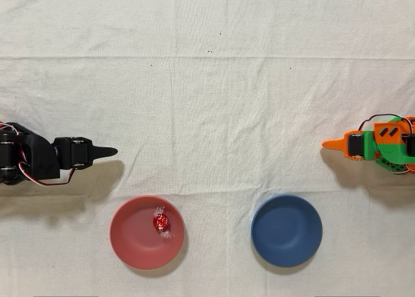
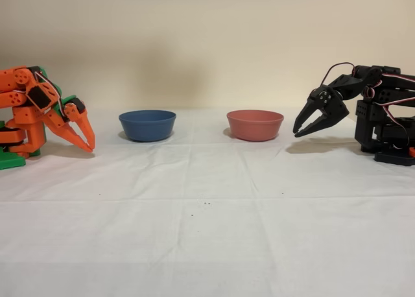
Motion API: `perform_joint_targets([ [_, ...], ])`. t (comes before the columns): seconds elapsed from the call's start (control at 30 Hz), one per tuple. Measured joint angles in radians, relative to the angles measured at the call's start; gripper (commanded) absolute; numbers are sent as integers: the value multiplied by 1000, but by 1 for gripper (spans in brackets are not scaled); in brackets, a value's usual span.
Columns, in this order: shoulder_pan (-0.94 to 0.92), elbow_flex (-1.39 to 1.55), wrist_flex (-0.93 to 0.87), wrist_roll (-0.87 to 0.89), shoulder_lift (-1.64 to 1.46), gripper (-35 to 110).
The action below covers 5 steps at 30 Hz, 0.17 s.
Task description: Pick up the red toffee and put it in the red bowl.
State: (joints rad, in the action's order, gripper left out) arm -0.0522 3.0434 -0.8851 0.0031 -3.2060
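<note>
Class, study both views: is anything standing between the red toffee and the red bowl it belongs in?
Nothing visible does. In the overhead view the red toffee already lies inside the red bowl, right of its centre. The black gripper hangs beside the bowl in the fixed view, jaws slightly apart and holding nothing. The blue bowl sits apart.

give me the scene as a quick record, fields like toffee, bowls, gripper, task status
toffee: the red toffee lies inside the red bowl, toward its upper right in the overhead view
red bowl: on the cloth, near the black arm
blue bowl: the blue bowl beside it, nothing in it
gripper: the black gripper is slightly open, holds nothing, apart from the red bowl
orange arm: idle at the far side
surface: white tablecloth
task status: looks done, toffee in the red bowl
</note>
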Motion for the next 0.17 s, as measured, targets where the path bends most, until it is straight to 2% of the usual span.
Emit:
perform_joint_targets([
  [0.17,0,0,0,0,0,1],
])
